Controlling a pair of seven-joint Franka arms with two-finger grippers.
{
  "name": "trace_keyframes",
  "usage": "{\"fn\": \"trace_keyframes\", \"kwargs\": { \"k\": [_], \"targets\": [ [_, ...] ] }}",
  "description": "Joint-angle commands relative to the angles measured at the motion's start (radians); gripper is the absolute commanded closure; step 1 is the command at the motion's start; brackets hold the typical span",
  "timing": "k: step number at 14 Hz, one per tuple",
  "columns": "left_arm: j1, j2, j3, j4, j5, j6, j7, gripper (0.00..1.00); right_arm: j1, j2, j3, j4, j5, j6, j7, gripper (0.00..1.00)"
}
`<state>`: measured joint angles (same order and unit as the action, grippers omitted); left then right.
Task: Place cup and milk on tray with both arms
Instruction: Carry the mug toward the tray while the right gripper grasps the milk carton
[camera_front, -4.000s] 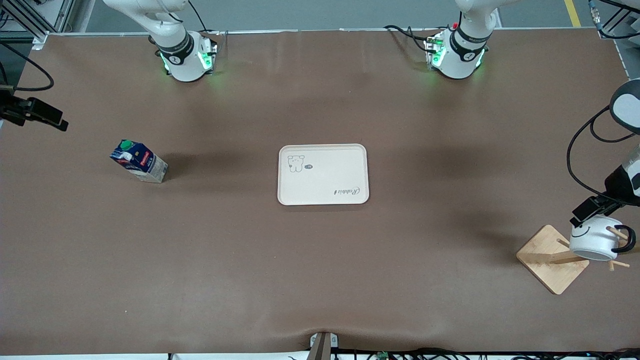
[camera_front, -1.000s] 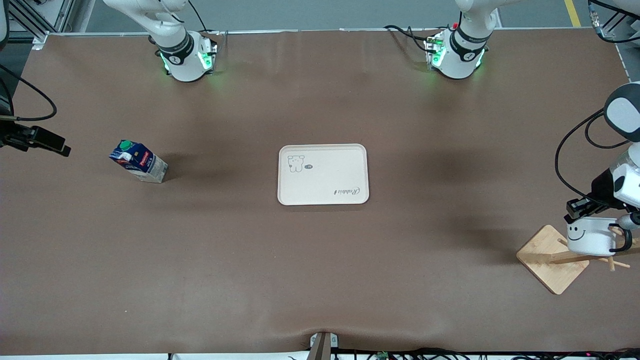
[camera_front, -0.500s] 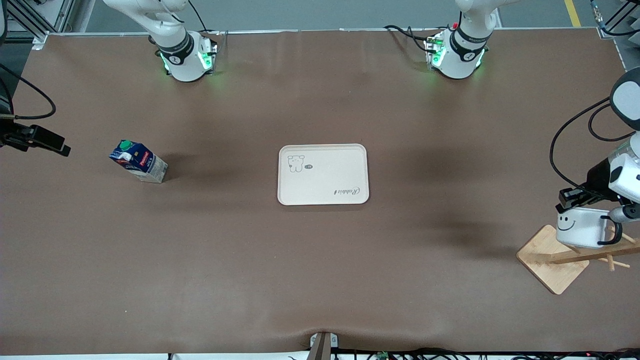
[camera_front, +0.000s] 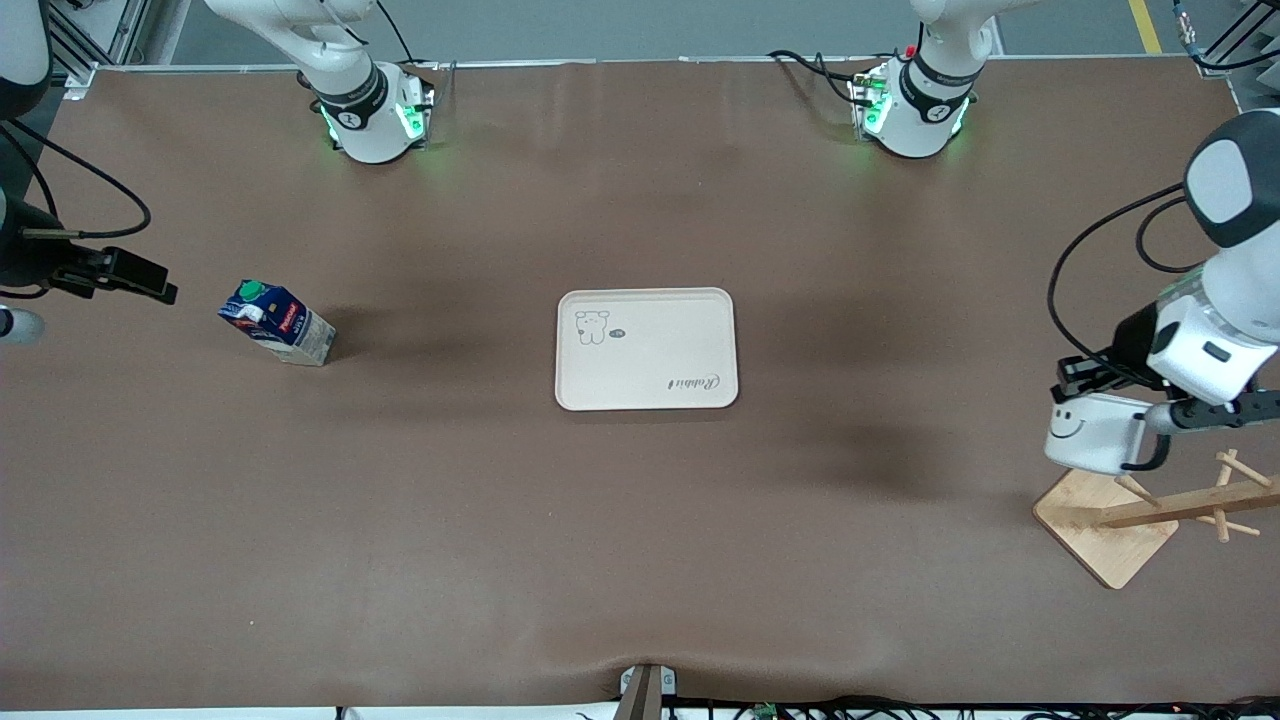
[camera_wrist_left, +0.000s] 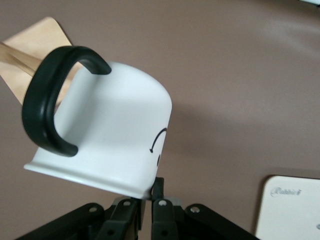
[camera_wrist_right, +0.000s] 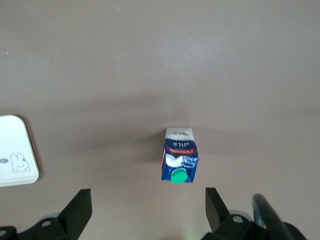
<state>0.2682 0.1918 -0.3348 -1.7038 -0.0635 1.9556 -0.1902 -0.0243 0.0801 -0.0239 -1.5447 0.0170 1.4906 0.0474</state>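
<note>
The wooden rack (camera_front: 1105, 525) stood nearest. Just above it, the left end effector (camera_front: 1078, 385) pinched the cup (camera_front: 1095, 432) by its rim; a hard, slick grip. The tray (camera_front: 646, 348) sat mid-table. The right end effector (camera_front: 150, 283) hung open beside the light milk (camera_front: 277, 323), best squeezed on its flat sides.
</note>
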Motion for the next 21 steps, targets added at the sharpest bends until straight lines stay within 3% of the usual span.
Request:
{"fn": "trace_keyframes", "kwargs": {
  "k": [1, 6, 9, 13, 19, 21],
  "targets": [
    [-0.003, 0.009, -0.068, 0.026, -0.006, -0.059, -0.131, 1.0, -0.008, -0.005, -0.004, -0.014, 0.011, -0.035, 0.003, 0.0],
    [-0.134, 0.041, -0.099, 0.027, -0.016, -0.061, -0.427, 1.0, -0.049, 0.015, -0.008, -0.076, 0.014, -0.024, 0.003, 0.0],
    [-0.208, 0.084, -0.099, 0.032, -0.025, -0.061, -0.552, 1.0, -0.08, 0.024, -0.008, -0.138, 0.018, 0.057, 0.003, 0.0],
    [-0.253, 0.133, -0.099, 0.05, -0.163, -0.061, -0.655, 1.0, -0.101, 0.018, -0.008, -0.273, 0.043, 0.134, 0.003, 0.0],
    [-0.354, 0.207, -0.099, 0.099, -0.261, -0.061, -0.876, 1.0, -0.095, -0.012, -0.007, -0.457, 0.044, 0.281, 0.0, 0.0],
    [-0.357, 0.23, -0.099, 0.099, -0.349, -0.061, -0.894, 1.0, -0.094, -0.049, -0.007, -0.565, 0.044, 0.429, -0.001, 0.0]
  ]
}}
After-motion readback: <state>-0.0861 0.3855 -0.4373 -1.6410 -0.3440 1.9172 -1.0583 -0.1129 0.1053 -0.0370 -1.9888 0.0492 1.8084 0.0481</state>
